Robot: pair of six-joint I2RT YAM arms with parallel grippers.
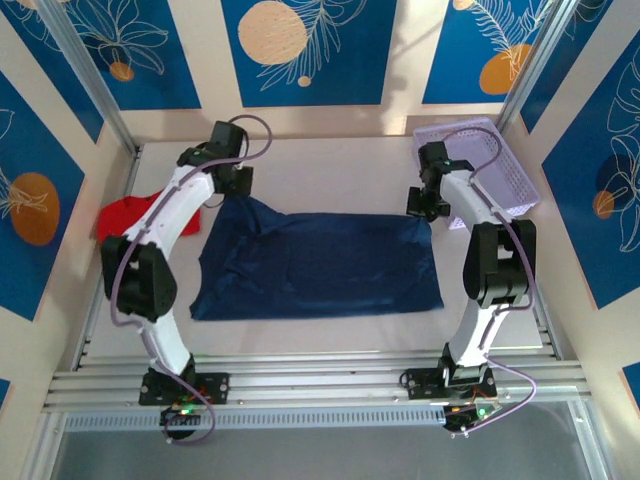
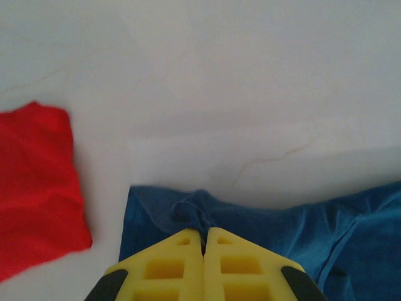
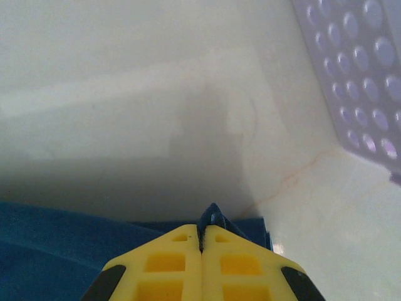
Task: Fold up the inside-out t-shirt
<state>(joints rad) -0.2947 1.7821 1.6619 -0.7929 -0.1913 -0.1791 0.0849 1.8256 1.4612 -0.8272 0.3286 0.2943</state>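
The inside-out t-shirt [image 1: 320, 265] is a dark navy cloth lying as a wide rectangle across the middle of the table. My left gripper [image 1: 238, 196] pinches its far left corner, lifted into a small peak. In the left wrist view the yellow fingers [image 2: 182, 257] are shut with a fold of the t-shirt [image 2: 194, 210] bunched at their tips. My right gripper [image 1: 430, 210] holds the far right corner. Between the shut right fingers [image 3: 178, 257] a small peak of the navy t-shirt [image 3: 213, 216] sticks out.
A bright red garment [image 1: 125, 215] lies at the table's left side, by the left arm, also in the left wrist view as the red garment [image 2: 34, 182]. A lavender perforated basket [image 1: 495, 165] stands at the far right, its wall [image 3: 357, 69] close to the right gripper.
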